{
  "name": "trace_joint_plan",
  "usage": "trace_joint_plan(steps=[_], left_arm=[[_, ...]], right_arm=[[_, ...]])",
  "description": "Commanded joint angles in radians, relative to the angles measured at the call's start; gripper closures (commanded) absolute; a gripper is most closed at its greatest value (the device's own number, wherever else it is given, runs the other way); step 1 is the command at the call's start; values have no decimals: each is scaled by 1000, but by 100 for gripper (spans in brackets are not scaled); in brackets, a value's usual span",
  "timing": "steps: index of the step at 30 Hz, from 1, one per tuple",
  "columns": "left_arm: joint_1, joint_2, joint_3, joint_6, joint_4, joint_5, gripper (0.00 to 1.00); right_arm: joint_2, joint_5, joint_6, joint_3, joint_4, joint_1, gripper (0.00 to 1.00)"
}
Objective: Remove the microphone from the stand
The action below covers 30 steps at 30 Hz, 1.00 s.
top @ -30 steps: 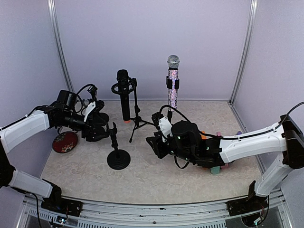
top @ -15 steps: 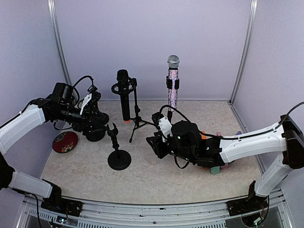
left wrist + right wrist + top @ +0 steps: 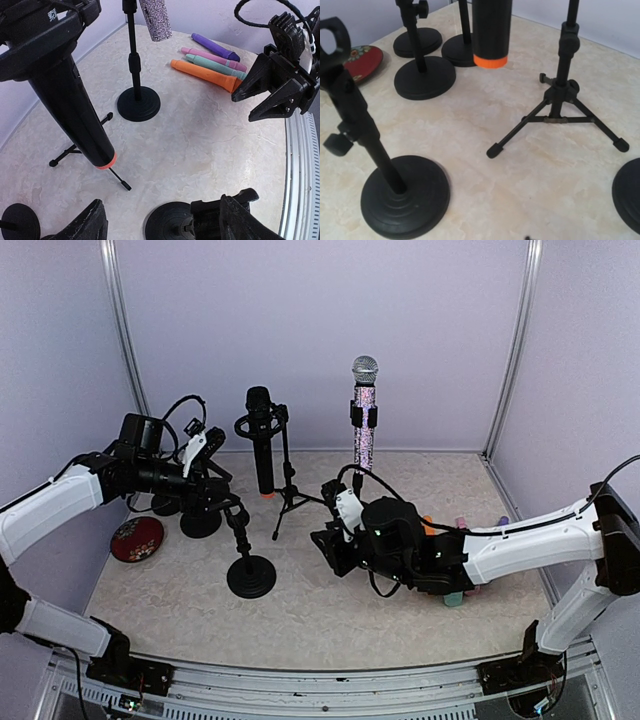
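A black microphone (image 3: pixel 262 445) with an orange end ring hangs in the clip of a tripod stand (image 3: pixel 290 498); it also shows in the left wrist view (image 3: pixel 70 105) and the right wrist view (image 3: pixel 491 30). A glittery microphone (image 3: pixel 364 425) stands upright in a second stand behind my right arm. My left gripper (image 3: pixel 222 504) is open, level with the top of an empty round-base stand (image 3: pixel 250 575). That stand's clip (image 3: pixel 220 212) lies against the right finger. My right gripper (image 3: pixel 325 545) hovers low and open, right of the empty stand and holding nothing. Its fingers stay out of its own wrist view.
Three more round-base stands (image 3: pixel 200 523) and a red dish (image 3: pixel 136 538) sit at the left. Several coloured crayon-shaped tubes lie on the table beside my right arm. The glittery microphone's stand base (image 3: pixel 138 103) and the tripod's legs (image 3: pixel 562 112) spread across the middle.
My left gripper has moved slightly up and to the side. The right arm has barely moved.
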Motion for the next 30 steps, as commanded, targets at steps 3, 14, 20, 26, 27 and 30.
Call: trace_joint_plan(steps=[3,14,20,26,27,30], left_arm=[[-17,32,-66,37,-37,-136,26],[67,-35,-68,6,-59,-36,6],[144,-79,-96,84,-153,83,3],[112,-76,-187,47,-82,102,13],[106,-68,-201,37,-60,97,14],[47,-34,-234,-11,29,70,19]], right_arm=[[-38,18,6,-9,-1,9,64],[-68,41,-1,-18,-16,9,65],[-66,50,-12,-12,-16,8,64],[-56,49,-14,4,-24,8,65],[-56,50,-13,6,-27,8,65],[-60,56,-12,13,-41,8,65]])
